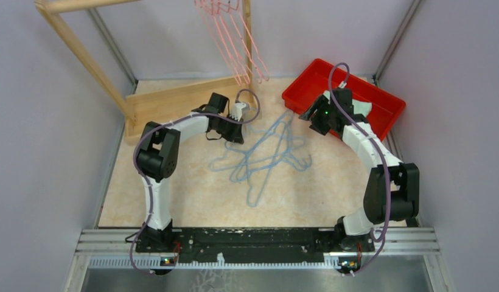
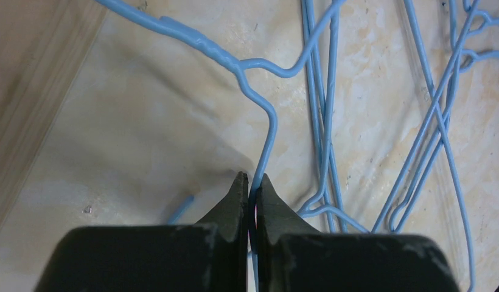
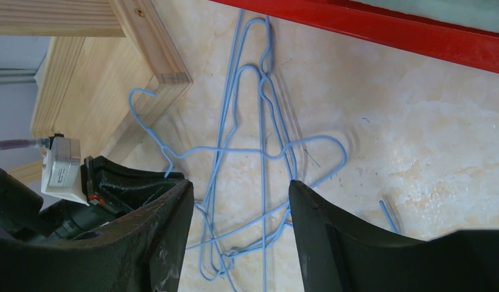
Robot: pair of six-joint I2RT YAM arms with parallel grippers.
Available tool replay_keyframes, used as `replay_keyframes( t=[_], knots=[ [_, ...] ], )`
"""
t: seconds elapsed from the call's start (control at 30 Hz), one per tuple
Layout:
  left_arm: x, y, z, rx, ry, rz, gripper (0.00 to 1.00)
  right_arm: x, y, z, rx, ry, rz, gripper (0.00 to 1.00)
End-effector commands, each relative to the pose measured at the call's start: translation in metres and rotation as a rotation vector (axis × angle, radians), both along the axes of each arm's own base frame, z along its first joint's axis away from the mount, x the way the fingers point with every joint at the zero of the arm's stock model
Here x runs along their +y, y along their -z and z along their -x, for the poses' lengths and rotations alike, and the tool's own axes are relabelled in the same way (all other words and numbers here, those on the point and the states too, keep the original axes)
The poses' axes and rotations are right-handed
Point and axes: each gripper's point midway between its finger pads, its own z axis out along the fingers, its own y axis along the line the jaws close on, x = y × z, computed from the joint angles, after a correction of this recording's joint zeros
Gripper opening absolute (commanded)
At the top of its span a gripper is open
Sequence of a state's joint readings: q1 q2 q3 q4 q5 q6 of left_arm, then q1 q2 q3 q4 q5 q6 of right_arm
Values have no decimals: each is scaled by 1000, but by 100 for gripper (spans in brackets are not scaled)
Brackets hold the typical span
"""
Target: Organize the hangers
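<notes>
Several blue hangers (image 1: 265,155) lie tangled; your left jaws clamp one wire (image 2: 268,131), right jaws open, so lifting probably drags its neighbours.

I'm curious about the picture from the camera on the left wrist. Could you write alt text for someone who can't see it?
The left gripper, two black fingers, is pinched shut on a light-blue wire hanger just below its bend. More blue hangers lie tangled on the pale table to the right, and a wooden board edges the left.
</notes>
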State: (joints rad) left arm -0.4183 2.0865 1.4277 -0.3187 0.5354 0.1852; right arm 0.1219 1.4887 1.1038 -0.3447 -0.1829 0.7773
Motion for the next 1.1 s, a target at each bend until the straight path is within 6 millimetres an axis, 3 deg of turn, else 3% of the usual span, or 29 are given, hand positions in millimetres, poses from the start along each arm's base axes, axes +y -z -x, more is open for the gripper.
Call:
replay_keyframes(
  t=[0.0,0.17,0.33,0.43,0.57,0.63,0.73,0.87,1.07],
  knots=[
    [10,-40,0,-60,0,-45,0,-2,-10,-7,-47,-8,0,59],
    [41,-93,3,-171,-75,-142,0,-2,-7,-4,-44,-10,-4,59],
    [95,-143,-4,-306,-278,-289,0,0,-2,1,-37,-15,-23,59],
    [134,-162,-4,-335,-407,-371,0,2,-3,4,-41,-21,-38,59],
    [189,-197,6,-398,-601,-454,0,2,-7,7,-50,-23,-42,59],
    [207,-220,12,-452,-671,-432,0,2,-7,8,-53,-23,-41,59],
    [213,-228,22,-496,-661,-417,0,3,-6,11,-53,-23,-49,59],
    [206,-212,32,-446,-629,-388,0,5,-8,12,-62,-27,-66,58],
    [194,-205,32,-434,-611,-325,0,4,-13,19,-73,-26,-62,57]
  ],
)
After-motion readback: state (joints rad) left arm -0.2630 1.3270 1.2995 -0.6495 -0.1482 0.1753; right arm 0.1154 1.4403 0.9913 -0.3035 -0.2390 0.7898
